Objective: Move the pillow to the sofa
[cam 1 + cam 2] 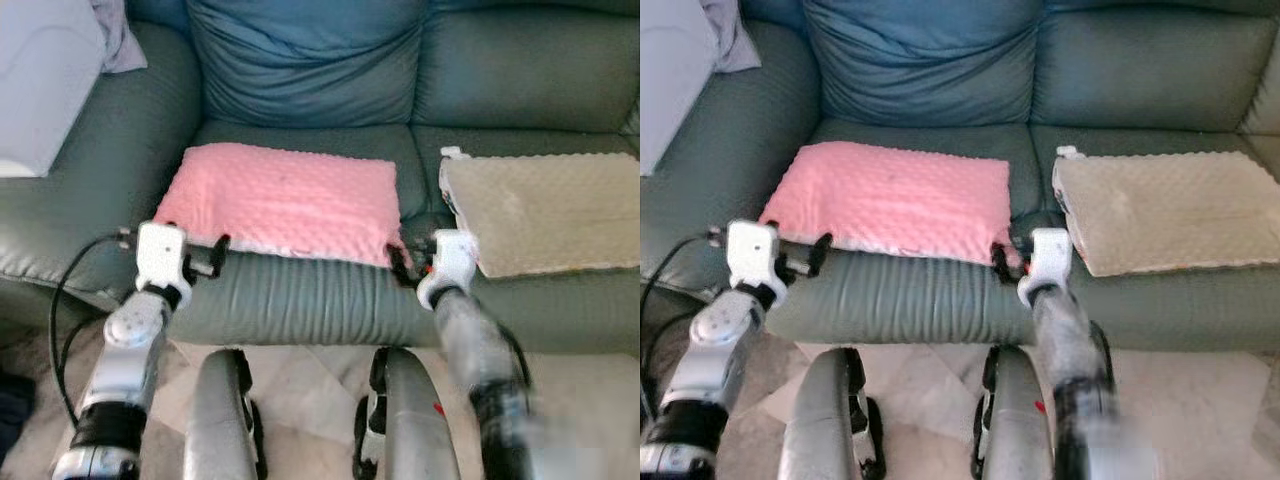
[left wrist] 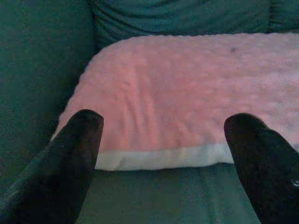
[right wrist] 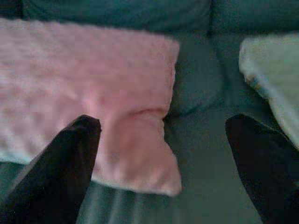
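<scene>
The soft pink dimpled-fabric pillow (image 1: 285, 200) lies flat on the grey-green leather sofa (image 1: 300, 300), just ahead of both released jaws. Light and floppy, it likely handles best pinched at its two front corners.

left gripper (image 1: 212, 256) — jaws spread wide | right gripper (image 1: 404, 263) — jaws spread wide, arm extended

The right forearm (image 1: 490, 380) is smeared with blur. The beige pillow (image 1: 545, 210) runs off the right edge, and a white cloth (image 1: 40, 80) off the left
</scene>
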Robot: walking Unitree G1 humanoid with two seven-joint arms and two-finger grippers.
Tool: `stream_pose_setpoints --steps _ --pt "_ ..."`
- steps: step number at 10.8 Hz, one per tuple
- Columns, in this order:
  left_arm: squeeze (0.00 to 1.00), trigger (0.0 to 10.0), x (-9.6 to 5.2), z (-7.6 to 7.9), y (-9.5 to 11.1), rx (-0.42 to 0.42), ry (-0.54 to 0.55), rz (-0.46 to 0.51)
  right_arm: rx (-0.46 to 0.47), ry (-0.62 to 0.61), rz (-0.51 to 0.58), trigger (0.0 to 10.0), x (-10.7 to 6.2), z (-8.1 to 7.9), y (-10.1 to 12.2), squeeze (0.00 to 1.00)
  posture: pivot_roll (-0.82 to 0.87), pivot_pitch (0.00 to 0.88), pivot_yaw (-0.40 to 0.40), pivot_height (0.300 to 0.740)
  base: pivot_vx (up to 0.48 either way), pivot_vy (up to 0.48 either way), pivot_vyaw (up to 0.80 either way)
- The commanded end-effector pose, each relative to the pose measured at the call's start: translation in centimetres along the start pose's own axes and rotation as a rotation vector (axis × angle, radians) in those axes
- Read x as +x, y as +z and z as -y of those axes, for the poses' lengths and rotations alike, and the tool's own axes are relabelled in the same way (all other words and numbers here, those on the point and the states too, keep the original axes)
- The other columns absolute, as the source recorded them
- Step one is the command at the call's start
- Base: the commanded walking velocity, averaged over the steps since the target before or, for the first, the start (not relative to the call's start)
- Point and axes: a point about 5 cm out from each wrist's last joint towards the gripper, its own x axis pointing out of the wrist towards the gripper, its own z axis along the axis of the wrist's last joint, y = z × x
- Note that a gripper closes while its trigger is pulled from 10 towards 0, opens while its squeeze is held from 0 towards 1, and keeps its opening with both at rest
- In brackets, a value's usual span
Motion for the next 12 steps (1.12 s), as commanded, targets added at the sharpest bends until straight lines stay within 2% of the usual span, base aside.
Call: stream_pose_setpoints --steps 1,2,4,5,7,10,12 --pt "0.00 10.0 -0.1 0.4 -0.3 -0.010 -0.002 -0.002 -0.027 -0.003 0.080 10.0 -0.4 -0.6 1.4 1.00 -0.03 0.143 -0.017 0.605 0.000 0.000 0.00" --pt "0.00 10.0 -0.1 1.2 -0.6 -0.020 -0.024 -0.002 -0.045 -0.007 0.114 10.0 -1.8 -1.1 1.8 0.00 -0.05 0.116 -0.012 0.605 0.000 0.000 0.00" --pt "0.00 10.0 0.5 3.9 -1.1 -0.005 -0.156 -0.027 0.045 -0.051 0.133 10.0 -3.6 -0.8 2.1 0.00 -0.07 0.065 -0.021 0.620 0.000 0.000 0.00" --pt "0.00 10.0 1.1 4.0 -1.0 -0.012 -0.151 -0.026 0.035 -0.061 0.121 10.0 -3.9 -0.8 2.2 0.00 -0.07 0.046 -0.021 0.635 0.000 0.000 0.00" --pt "0.00 10.0 1.8 3.8 -1.4 -0.053 -0.119 -0.051 0.031 -0.078 0.121 10.0 -3.3 -0.1 3.0 0.00 -0.08 0.000 -0.024 0.670 0.000 0.000 0.00" --pt "0.00 10.0 1.6 4.1 -2.6 -0.058 -0.116 -0.079 0.022 -0.089 0.128 10.0 -2.5 0.4 3.7 0.00 -0.08 0.000 -0.014 0.730 0.000 0.000 0.00" --pt "0.00 10.0 2.1 4.2 -2.3 -0.068 -0.089 -0.067 0.027 -0.091 0.126 10.0 -2.0 0.7 3.9 0.00 -0.08 0.000 -0.016 0.740 0.000 0.000 0.00"
